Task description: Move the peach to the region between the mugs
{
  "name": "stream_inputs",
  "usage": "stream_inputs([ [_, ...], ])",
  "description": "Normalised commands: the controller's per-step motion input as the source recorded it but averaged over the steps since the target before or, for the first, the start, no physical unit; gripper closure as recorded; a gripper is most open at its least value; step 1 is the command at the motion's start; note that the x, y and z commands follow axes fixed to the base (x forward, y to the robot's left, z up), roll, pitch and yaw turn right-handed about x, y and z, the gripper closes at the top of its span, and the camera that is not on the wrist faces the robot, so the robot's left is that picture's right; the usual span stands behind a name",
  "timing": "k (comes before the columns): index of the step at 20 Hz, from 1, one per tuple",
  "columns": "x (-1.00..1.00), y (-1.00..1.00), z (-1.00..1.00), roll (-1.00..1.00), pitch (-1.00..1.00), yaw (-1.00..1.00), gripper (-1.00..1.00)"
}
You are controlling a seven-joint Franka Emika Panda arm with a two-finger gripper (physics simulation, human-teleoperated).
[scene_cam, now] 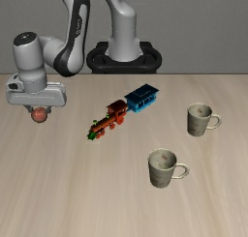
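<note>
A small reddish-orange peach (39, 114) hangs above the wooden table at the exterior view's left, held between the fingers of my gripper (39, 112), which is shut on it. One beige mug (201, 119) stands at the right, its handle to the right. A second beige mug (166, 168) stands lower and nearer the middle. The gap between the two mugs (186, 144) is bare table. The gripper is far to the left of both mugs.
A toy train (122, 112) with a red-green engine and blue wagon lies diagonally mid-table, between the gripper and the mugs. The robot's black base (124, 59) sits at the table's far edge.
</note>
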Motion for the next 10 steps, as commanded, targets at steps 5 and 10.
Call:
stream_inputs([
  [5,1.0,0.0,0.0,0.0,0.0,0.0,1.0],
  [10,1.0,0.0,0.0,0.0,0.0,0.0,1.0],
])
